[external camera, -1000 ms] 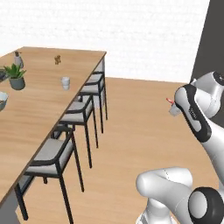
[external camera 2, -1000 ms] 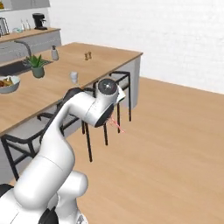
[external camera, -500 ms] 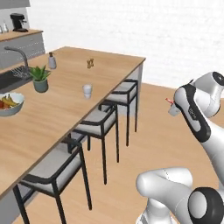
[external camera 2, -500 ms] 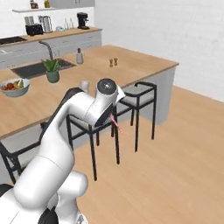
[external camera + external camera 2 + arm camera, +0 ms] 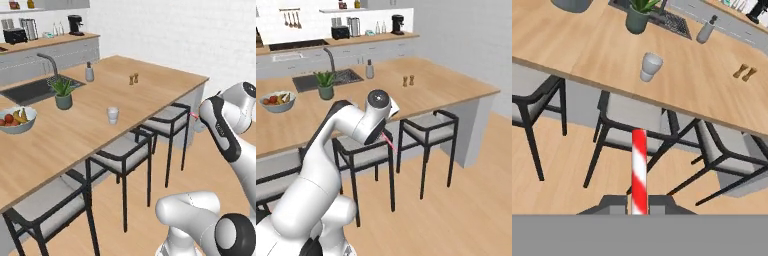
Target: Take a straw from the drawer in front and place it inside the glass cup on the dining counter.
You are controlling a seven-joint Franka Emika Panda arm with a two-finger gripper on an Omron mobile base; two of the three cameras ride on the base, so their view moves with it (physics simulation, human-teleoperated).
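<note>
My gripper (image 5: pixel 639 204) is shut on the red-and-white striped straw (image 5: pixel 639 167), which sticks straight out from between the two fingertips. In the hand view the straw points toward the glass cup (image 5: pixel 650 66), a small pale tumbler standing near the front edge of the light-wood dining counter (image 5: pixel 587 50). From the left base view, the glass cup (image 5: pixel 113 115) stands well left of my gripper (image 5: pixel 196 119), which hangs off the counter's near side above the floor. The straw (image 5: pixel 389 142) pokes down-right from the hand in the right base view. The drawer is out of view.
Black-framed chairs (image 5: pixel 122 152) with grey seats line the counter's near side, between me and the cup. A potted plant (image 5: pixel 63 95), a fruit bowl (image 5: pixel 15 119), a soap bottle (image 5: pixel 89 73), two small shakers (image 5: pixel 133 79) and the inset sink (image 5: pixel 30 90) sit on the counter.
The whole picture has shifted: the base has moved, and the counter and chairs now sit nearer and more to the right. The arm's pose and its hold on the straw look unchanged.
</note>
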